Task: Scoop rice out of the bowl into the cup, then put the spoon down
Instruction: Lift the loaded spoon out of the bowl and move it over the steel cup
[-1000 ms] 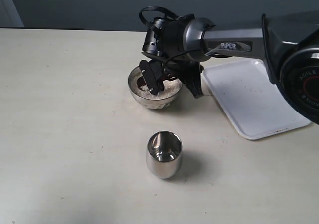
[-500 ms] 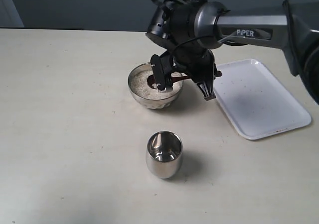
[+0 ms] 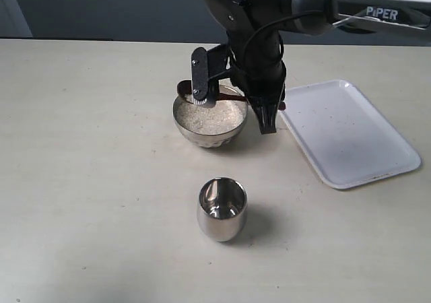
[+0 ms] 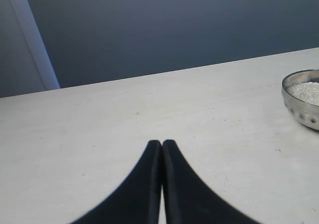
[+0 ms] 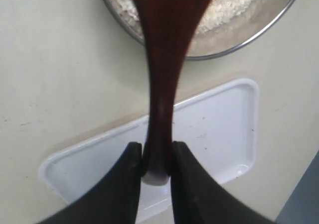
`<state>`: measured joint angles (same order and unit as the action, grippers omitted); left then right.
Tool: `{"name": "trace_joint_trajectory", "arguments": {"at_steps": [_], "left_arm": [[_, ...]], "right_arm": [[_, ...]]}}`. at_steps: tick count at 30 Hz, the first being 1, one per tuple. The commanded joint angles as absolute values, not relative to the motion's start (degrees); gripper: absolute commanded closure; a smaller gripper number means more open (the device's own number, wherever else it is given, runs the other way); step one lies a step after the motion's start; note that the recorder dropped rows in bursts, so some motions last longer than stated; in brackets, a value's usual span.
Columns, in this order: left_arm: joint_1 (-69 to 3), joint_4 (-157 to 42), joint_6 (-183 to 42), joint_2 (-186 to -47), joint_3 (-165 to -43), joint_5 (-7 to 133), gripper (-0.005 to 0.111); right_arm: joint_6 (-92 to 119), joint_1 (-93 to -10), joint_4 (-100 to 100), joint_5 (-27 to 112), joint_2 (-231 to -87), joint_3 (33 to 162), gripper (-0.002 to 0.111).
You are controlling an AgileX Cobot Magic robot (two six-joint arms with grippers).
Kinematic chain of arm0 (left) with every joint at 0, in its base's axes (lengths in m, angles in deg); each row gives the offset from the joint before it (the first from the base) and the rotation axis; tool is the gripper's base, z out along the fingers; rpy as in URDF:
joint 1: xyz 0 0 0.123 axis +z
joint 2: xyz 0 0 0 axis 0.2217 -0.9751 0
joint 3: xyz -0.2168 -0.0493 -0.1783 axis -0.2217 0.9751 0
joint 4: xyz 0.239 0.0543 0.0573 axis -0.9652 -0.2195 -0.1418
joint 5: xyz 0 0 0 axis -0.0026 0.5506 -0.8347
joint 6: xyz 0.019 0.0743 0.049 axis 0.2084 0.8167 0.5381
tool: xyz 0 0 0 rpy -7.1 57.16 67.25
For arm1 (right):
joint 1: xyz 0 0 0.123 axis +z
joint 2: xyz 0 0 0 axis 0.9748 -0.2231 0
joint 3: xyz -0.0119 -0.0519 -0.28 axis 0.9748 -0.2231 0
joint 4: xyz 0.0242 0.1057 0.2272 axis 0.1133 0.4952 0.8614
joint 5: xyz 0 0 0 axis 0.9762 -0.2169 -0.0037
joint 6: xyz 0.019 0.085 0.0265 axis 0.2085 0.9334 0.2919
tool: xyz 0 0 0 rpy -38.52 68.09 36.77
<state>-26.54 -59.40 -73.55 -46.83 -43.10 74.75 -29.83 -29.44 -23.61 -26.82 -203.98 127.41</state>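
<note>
The steel bowl (image 3: 209,122) holds a pale heap of rice (image 3: 210,116). My right gripper (image 3: 269,111) is shut on the end of the dark wooden spoon (image 3: 229,98); its handle reaches across the bowl, head near the far left rim. In the right wrist view the gripper (image 5: 153,147) pinches the spoon (image 5: 159,84) over the white tray. Whether the head carries rice is hidden. The cup (image 3: 222,209) stands upright nearer the front. My left gripper (image 4: 162,143) is shut on nothing, well above the table, with the bowl (image 4: 301,109) off to its side.
A white tray (image 3: 350,135) lies right of the bowl, and the same tray (image 5: 214,129) shows under my right gripper. The table's far edge meets a dark wall (image 3: 101,7).
My right arm rose and turned. The spoon came up out of the rice and now hangs over the bowl. Bowl and cup stayed put.
</note>
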Motion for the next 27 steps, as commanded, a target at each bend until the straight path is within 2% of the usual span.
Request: {"name": "trace_joint_trajectory", "arguments": {"at_steps": [1, 13, 27], "left_arm": [[-26.7, -59.2, -73.8, -46.5, -43.4, 74.3, 0.106], [-26.7, -59.2, -73.8, -46.5, -43.4, 74.3, 0.106], [-26.7, -59.2, -73.8, -46.5, -43.4, 74.3, 0.106]], "right_arm": [[-30.1, -29.6, -20.8, -27.5, -203.3, 127.7, 0.109], [-25.8, -29.6, -22.7, -27.5, -202.4, 115.8, 0.109], [-18.1, -28.1, -23.4, -27.5, -192.9, 106.7, 0.109]]}}
